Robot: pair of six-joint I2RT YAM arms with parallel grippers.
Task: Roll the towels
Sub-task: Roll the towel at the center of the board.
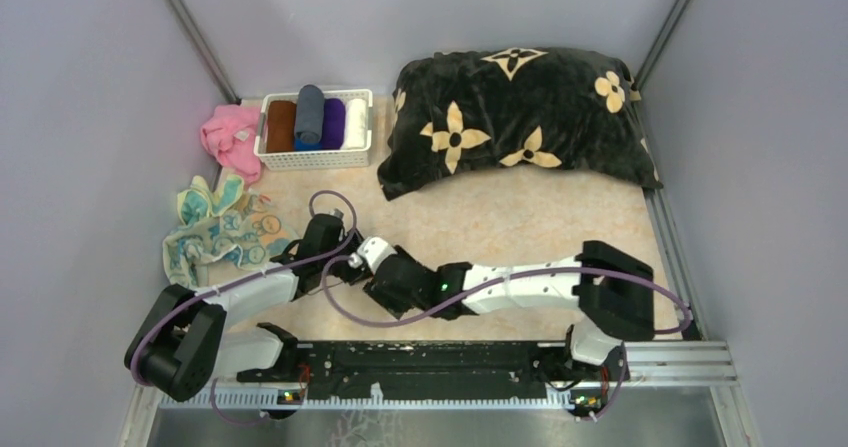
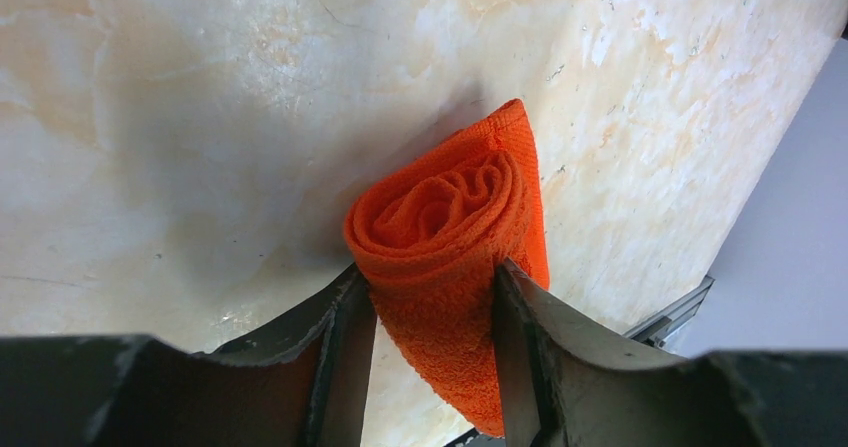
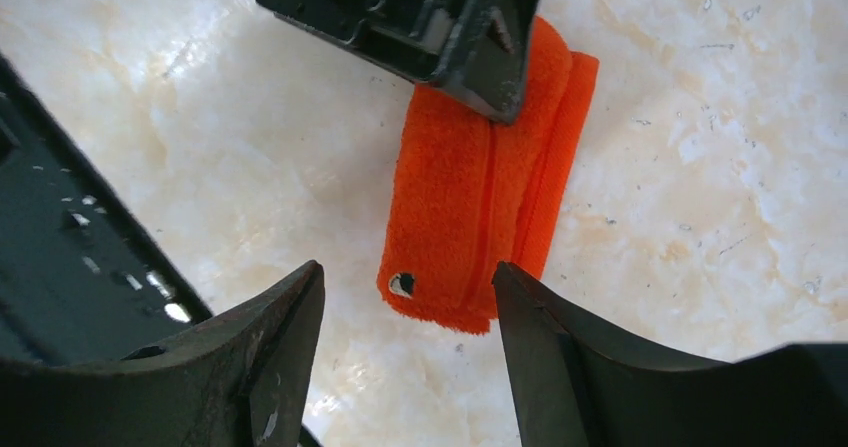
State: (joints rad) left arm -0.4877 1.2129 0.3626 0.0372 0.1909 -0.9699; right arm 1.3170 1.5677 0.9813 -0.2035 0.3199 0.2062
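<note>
The orange-red towel is a tight roll lying on the marbled tabletop. My left gripper is shut on one end of it, with a finger pressed to each side. In the right wrist view the roll lies lengthwise, with the left gripper on its far end. My right gripper is open, its fingertips on either side of the roll's near end and not touching it. In the top view both grippers meet at left of centre, left and right, and hide the roll. A crumpled pale yellow and teal towel lies at the left.
A white basket at the back left holds several rolled towels. A pink cloth lies beside it. The big black cushion with cream flowers fills the back right. Grey walls close in both sides.
</note>
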